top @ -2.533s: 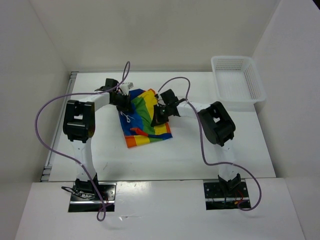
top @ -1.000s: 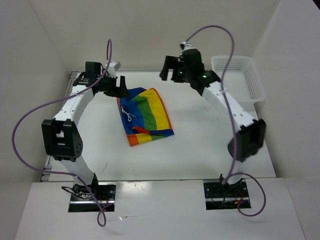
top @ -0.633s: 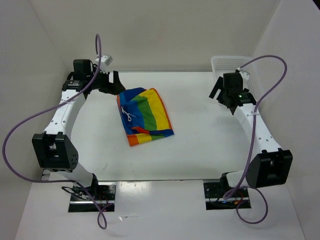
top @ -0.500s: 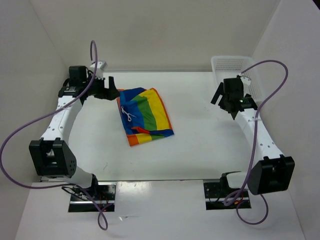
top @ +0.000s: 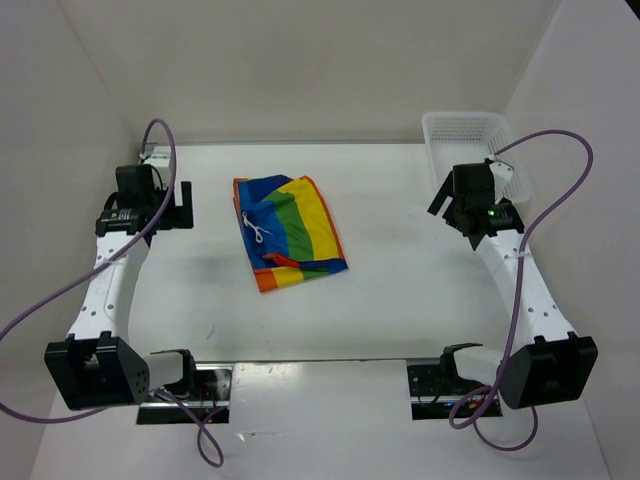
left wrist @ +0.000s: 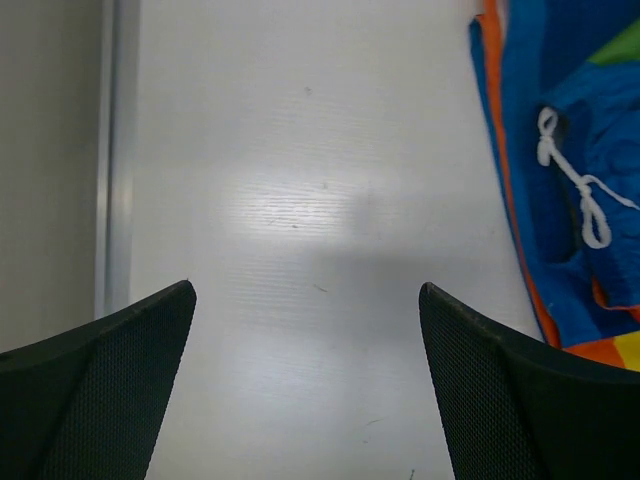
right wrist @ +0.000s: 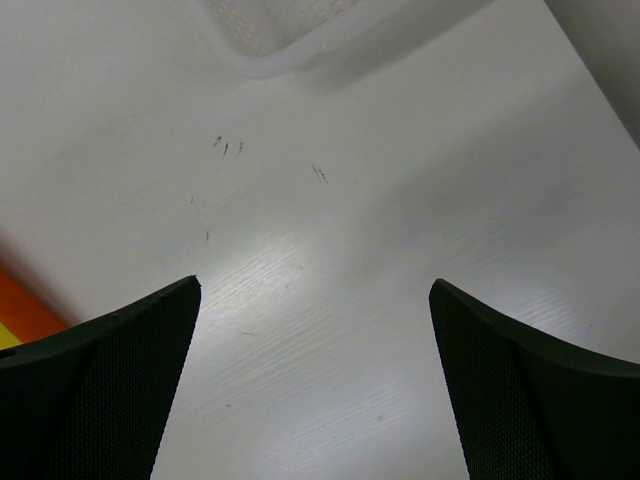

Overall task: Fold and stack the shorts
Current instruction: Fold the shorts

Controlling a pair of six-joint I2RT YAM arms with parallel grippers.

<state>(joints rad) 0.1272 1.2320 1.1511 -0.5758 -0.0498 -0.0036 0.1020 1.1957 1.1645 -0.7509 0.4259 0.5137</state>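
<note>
The shorts (top: 290,232) lie folded in a flat rainbow-striped rectangle on the white table, a little left of the middle, with the white drawstring (top: 256,232) on top. In the left wrist view the shorts (left wrist: 560,200) show at the right edge. My left gripper (top: 180,205) hangs open to the left of them, apart, with only bare table between its fingers (left wrist: 305,290). My right gripper (top: 447,200) is open far to the right, near the basket, and holds nothing (right wrist: 315,285). An orange corner of the shorts (right wrist: 20,310) shows at the left edge of the right wrist view.
A white plastic mesh basket (top: 475,150) stands at the back right corner, and its rim (right wrist: 290,30) shows at the top of the right wrist view. White walls close in the table on the left, back and right. A metal strip (left wrist: 118,150) runs along the table's left edge.
Both arms have drawn back from the shorts, the left one toward the left edge, the right one over beside the basket. The shorts have stayed flat in the same place.
</note>
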